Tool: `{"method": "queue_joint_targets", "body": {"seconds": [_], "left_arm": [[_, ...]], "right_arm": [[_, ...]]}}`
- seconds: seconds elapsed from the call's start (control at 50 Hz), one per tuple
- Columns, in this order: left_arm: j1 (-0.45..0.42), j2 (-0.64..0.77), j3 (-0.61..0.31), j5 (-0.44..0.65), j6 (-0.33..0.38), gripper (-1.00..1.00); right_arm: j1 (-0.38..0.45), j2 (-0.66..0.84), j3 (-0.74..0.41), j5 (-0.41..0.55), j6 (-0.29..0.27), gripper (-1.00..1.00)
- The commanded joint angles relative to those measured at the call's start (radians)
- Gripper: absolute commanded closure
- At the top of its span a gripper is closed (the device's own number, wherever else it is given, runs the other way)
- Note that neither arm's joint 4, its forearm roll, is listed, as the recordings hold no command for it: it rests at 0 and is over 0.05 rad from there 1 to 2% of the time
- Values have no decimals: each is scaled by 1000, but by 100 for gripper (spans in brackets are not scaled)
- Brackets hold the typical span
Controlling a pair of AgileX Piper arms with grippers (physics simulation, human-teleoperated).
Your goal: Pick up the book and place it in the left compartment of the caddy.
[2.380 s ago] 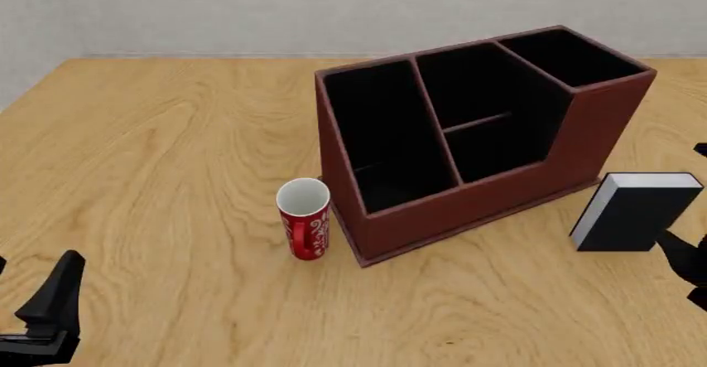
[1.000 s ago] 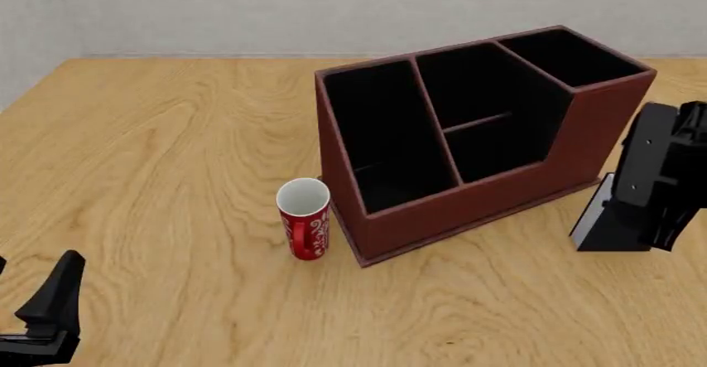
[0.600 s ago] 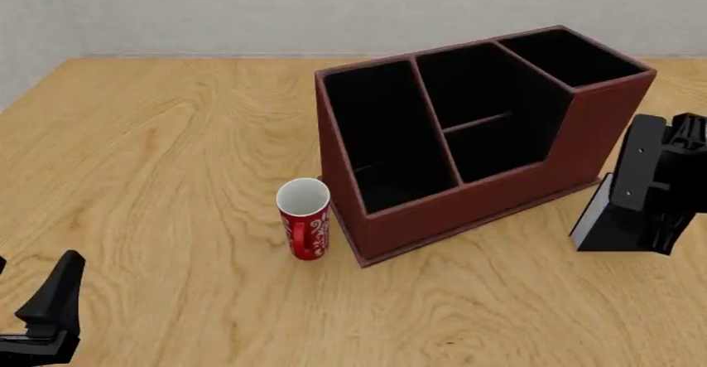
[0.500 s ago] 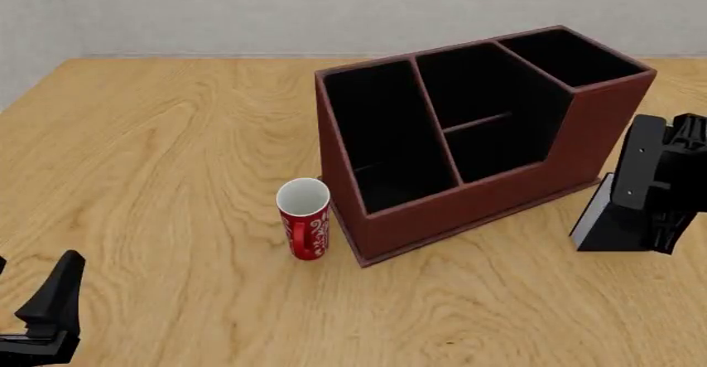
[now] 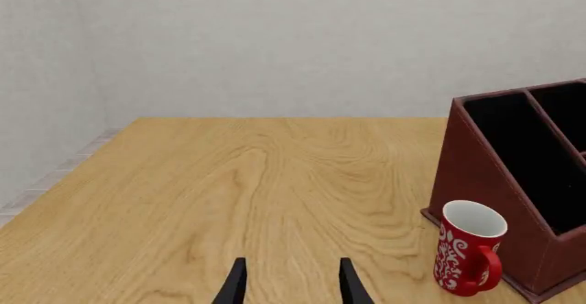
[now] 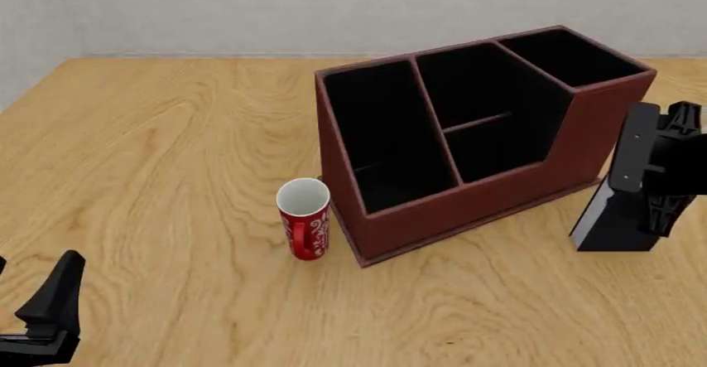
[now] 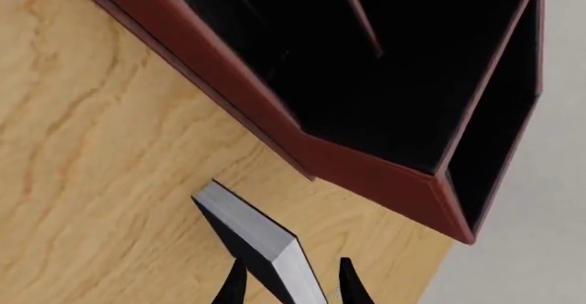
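Book [image 7: 261,239] stands on the table [image 6: 165,160] beside the caddy [image 6: 475,135] as I bring my right end effector [image 7: 287,285] down, fingers now narrowly straddling its top edge.

Black book [image 6: 611,222], reddish-brown caddy [image 6: 464,210] lined black, red-and-white patterned mug [image 6: 305,218].

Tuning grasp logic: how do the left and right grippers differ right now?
Left gripper hangs over bare wooden table, nothing between its fingers; right gripper straddles the black-covered book with white page edges. Left sits far from the reddish-brown caddy; right is beside it. Both have jaws apart.
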Motion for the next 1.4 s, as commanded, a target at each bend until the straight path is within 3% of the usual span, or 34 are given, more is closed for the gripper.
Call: {"method": "queue_joint_targets", "body": {"seconds": [0.02, 0.7, 1.1, 1.4], "left_arm": [[0, 0, 0, 0, 0, -100], [0, 0, 0, 0, 0, -100], [0, 0, 0, 0, 0, -100], [0, 0, 0, 0, 0, -100]], "right_arm": [[4, 35, 1, -18, 0, -100], [-2, 123, 66, -105, 46, -100], [-72, 158, 91, -149, 14, -100], [-73, 163, 94, -147, 25, -100]]}}
